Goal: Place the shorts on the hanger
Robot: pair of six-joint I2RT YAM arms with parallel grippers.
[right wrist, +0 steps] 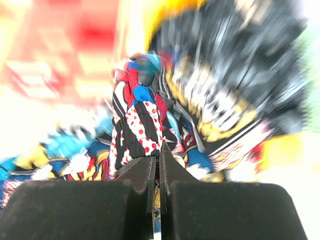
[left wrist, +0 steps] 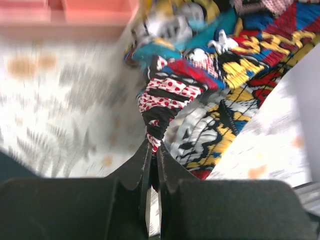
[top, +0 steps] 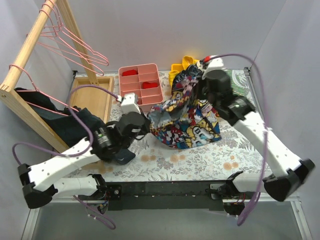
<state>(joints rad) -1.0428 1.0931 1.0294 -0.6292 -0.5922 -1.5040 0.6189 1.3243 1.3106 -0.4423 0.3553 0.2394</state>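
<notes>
The comic-print shorts hang bunched above the middle of the table, held between both arms. My left gripper is shut on a gathered edge of the shorts at their left end. My right gripper is shut on the shorts at their upper right end and holds that end higher. Several pink wire hangers hang on the wooden rail at the far left, apart from both grippers.
A pink divided tray with red items stands behind the shorts. A wooden box sits at the rail's foot. Dark garments lie at the left under the rail. Yellow objects sit at the back.
</notes>
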